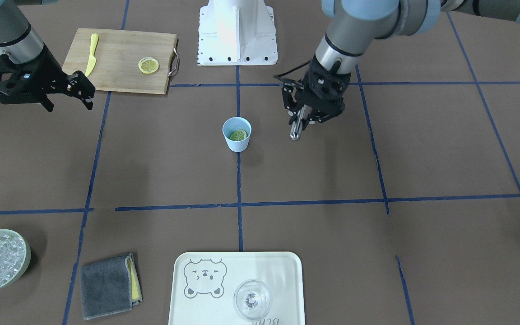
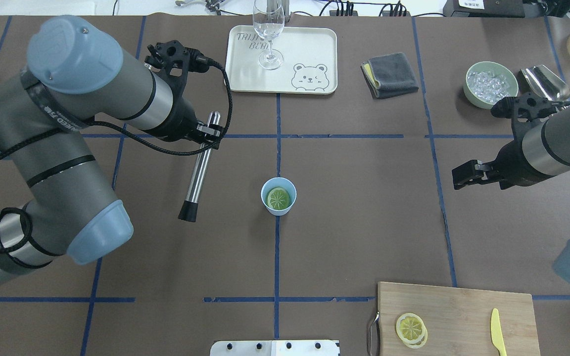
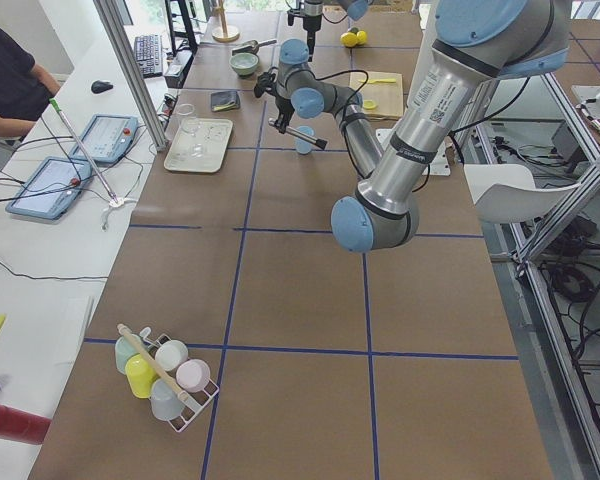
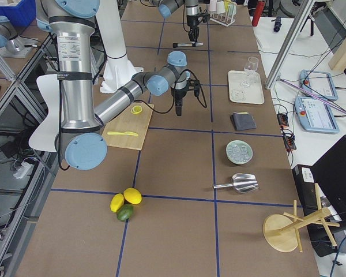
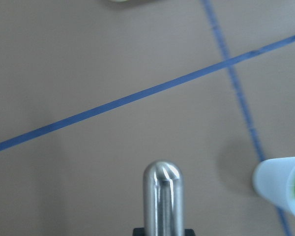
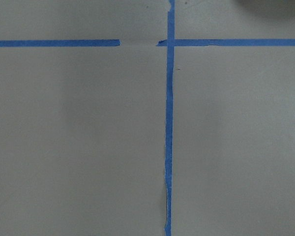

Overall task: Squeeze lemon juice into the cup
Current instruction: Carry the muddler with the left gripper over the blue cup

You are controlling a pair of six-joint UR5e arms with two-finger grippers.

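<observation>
The light-blue cup (image 2: 278, 188) stands at the table's middle with a lemon slice (image 2: 278, 199) lying inside it; both show in the front view too, cup (image 1: 236, 142) and slice (image 1: 238, 134). My left gripper (image 2: 209, 131) is shut on a steel muddler (image 2: 199, 168) with a black end, held tilted above the table to the left of the cup and apart from it. The left wrist view shows the muddler (image 5: 162, 196) and the cup (image 5: 280, 189) at its right edge. My right gripper (image 1: 70, 101) is open and empty, far off near the cutting board.
A wooden cutting board (image 2: 463, 306) holds another lemon slice (image 2: 410, 327) and a yellow knife (image 2: 498, 338). A tray (image 2: 309, 44) with a clear glass (image 2: 268, 29), a grey cloth (image 2: 390, 74), a green bowl of ice (image 2: 490, 83) and a metal scoop (image 2: 545, 81) line the far edge.
</observation>
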